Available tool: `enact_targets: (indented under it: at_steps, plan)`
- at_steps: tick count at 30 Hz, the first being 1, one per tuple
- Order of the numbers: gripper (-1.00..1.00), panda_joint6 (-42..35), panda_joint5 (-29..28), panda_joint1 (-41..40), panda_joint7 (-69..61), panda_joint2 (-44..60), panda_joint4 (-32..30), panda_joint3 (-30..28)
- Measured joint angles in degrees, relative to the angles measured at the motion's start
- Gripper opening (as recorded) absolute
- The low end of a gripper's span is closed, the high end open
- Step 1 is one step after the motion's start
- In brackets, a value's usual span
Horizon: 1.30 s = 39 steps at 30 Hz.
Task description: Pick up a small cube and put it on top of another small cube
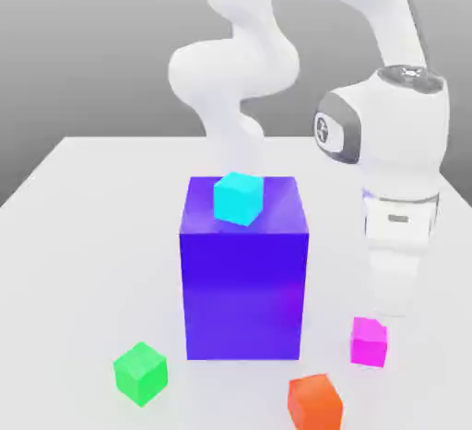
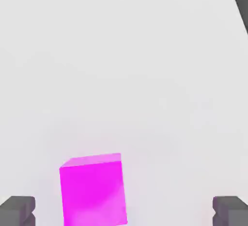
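The small magenta cube [image 1: 369, 341] rests on the white table near the front, towards the exterior view's right. My gripper [image 1: 389, 312] hangs just above and slightly behind it, pointing down. In the hand view the same magenta cube [image 2: 93, 190] lies between my two dark fingertips [image 2: 18, 209], nearer to one of them and touching neither. The gripper [image 2: 124, 211] is open and holds nothing. A cyan cube [image 1: 239, 198] of the same size sits on top of a large blue block [image 1: 242, 280].
A green cube [image 1: 140, 373] lies on the table at the front, towards the exterior view's left of the blue block. An orange cube [image 1: 314, 402] sits at the front edge, close to the magenta one. The tall blue block stands left of my hand.
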Motion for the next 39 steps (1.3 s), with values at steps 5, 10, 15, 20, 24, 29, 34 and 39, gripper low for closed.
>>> enact_targets:
  at_steps: [5,10,15,20,24,29,34,39]
  plan:
    - [-1.0,8.1,0.0,-0.4,-0.6,10.2,1.6,0.7]
    - [-1.0,8.0,-0.1,-0.5,-0.6,10.2,1.6,0.7]
    - [-1.0,4.3,-0.7,-0.1,-0.2,5.6,0.7,0.2]
    - [-1.0,-3.5,-1.8,0.1,1.5,0.6,1.8,-0.6]
    - [-1.0,-6.8,-4.8,2.2,4.8,3.4,4.9,-1.0]
    - [-1.0,-9.8,-7.3,4.8,7.9,7.2,8.1,-0.9]
    - [-1.0,-12.3,-8.4,7.1,10.2,10.4,11.0,-0.5]
    - [-1.0,-13.9,-9.0,8.9,12.1,12.7,13.7,0.1]
